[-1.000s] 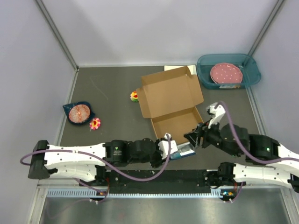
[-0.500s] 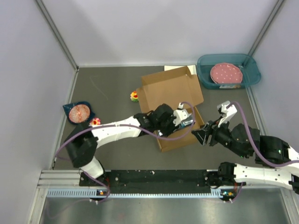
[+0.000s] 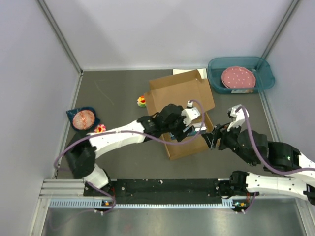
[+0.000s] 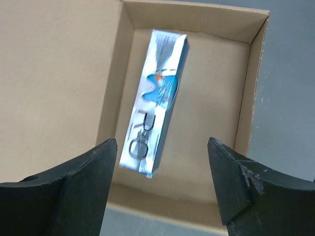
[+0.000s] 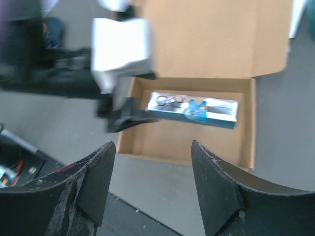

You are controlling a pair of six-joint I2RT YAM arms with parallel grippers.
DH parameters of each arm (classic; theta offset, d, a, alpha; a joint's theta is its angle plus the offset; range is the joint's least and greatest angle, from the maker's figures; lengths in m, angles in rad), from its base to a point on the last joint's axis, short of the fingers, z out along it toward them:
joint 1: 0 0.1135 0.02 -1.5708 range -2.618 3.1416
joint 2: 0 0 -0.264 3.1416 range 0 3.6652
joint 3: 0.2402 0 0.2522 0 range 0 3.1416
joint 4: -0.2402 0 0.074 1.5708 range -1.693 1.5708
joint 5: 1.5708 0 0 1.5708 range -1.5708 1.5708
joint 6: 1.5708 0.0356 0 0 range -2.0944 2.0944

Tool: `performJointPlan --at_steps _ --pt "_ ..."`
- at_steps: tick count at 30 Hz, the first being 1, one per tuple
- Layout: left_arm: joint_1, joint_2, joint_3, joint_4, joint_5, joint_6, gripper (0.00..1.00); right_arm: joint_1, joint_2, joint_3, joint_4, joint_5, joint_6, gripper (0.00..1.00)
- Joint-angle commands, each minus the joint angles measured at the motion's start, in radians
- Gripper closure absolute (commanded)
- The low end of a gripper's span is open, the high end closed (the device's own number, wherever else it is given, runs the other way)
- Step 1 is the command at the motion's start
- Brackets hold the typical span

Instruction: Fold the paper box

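Observation:
The paper box (image 3: 178,94) lies open mid-table, brown cardboard, lid flat at the back and shallow tray (image 3: 189,145) toward me. A blue and silver carton (image 4: 153,101) is in the tray (image 4: 211,98), lengthwise, touching neither finger. My left gripper (image 4: 161,143) hangs open above the tray's back left part. My right gripper (image 5: 152,145) is open and holds nothing, off the tray's right front corner (image 3: 213,139). The right wrist view shows the carton (image 5: 194,109) inside the tray (image 5: 192,140) with the left gripper (image 5: 123,114) at its end.
A teal bin (image 3: 263,78) holding a pink dotted plate (image 3: 238,76) stands at the back right. A dark blue dish with an orange disc (image 3: 83,119) and a small flower toy (image 3: 100,130) sit at the left. Another flower toy (image 3: 141,101) lies by the lid's left edge.
My left arm swung from near the bases over to the box with the carton, then opened and let it go in the tray. The right gripper shifted slightly and widened.

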Motion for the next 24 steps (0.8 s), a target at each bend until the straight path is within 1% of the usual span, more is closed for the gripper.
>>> performJointPlan --at_steps 1,2,3,4,5,6,8,9,10,11,12,13,16,18,20,24 --pt "0.001 -0.252 -0.130 0.076 -0.158 -0.127 0.20 -0.123 0.070 -0.003 0.005 0.078 -0.015 0.35" --pt "-0.001 -0.283 -0.161 0.085 -0.198 -0.203 0.21 -0.270 0.092 -0.011 0.014 0.039 -0.016 0.35" --pt "0.001 -0.311 -0.214 0.088 -0.251 -0.239 0.23 -0.359 0.112 -0.023 0.034 -0.086 -0.021 0.35" --pt "-0.004 -0.364 -0.240 0.085 -0.284 -0.280 0.25 -0.451 0.150 -0.040 0.060 -0.170 -0.027 0.35" --pt "-0.010 -0.395 -0.270 0.088 -0.339 -0.379 0.25 -0.646 0.165 -0.084 0.127 -0.254 -0.019 0.35" --pt "-0.010 -0.424 -0.334 0.090 -0.405 -0.427 0.26 -0.723 0.178 -0.113 0.168 -0.392 -0.007 0.35" --pt "-0.010 -0.507 -0.417 0.139 -0.447 -0.527 0.25 -0.869 0.227 -0.194 0.258 -0.472 0.011 0.35" --pt "-0.010 -0.536 -0.488 0.159 -0.457 -0.553 0.25 -0.875 0.250 -0.213 0.337 -0.450 0.007 0.35" --pt "-0.010 -0.578 -0.517 0.168 -0.488 -0.581 0.25 -0.877 0.276 -0.221 0.369 -0.419 -0.002 0.34" --pt "-0.012 -0.599 -0.538 0.164 -0.494 -0.625 0.25 -0.880 0.343 -0.221 0.390 -0.401 -0.021 0.34" --pt "-0.012 -0.619 -0.567 0.153 -0.506 -0.645 0.25 -0.880 0.374 -0.221 0.437 -0.381 -0.027 0.34" --pt "-0.010 -0.694 -0.598 0.100 -0.560 -0.683 0.26 -0.886 0.488 -0.204 0.488 -0.362 -0.024 0.34" --pt "-0.010 -0.783 -0.639 0.059 -0.634 -0.714 0.27 -0.891 0.541 -0.210 0.533 -0.319 0.000 0.34" --pt "-0.010 -0.851 -0.673 0.042 -0.681 -0.740 0.27 -0.920 0.569 -0.224 0.545 -0.319 0.027 0.35" --pt "-0.010 -0.907 -0.717 0.042 -0.735 -0.762 0.27 -0.940 0.580 -0.273 0.580 -0.350 0.048 0.36" --pt "-0.010 -0.945 -0.767 0.081 -0.790 -0.757 0.27 -0.944 0.653 -0.318 0.611 -0.388 0.051 0.37"
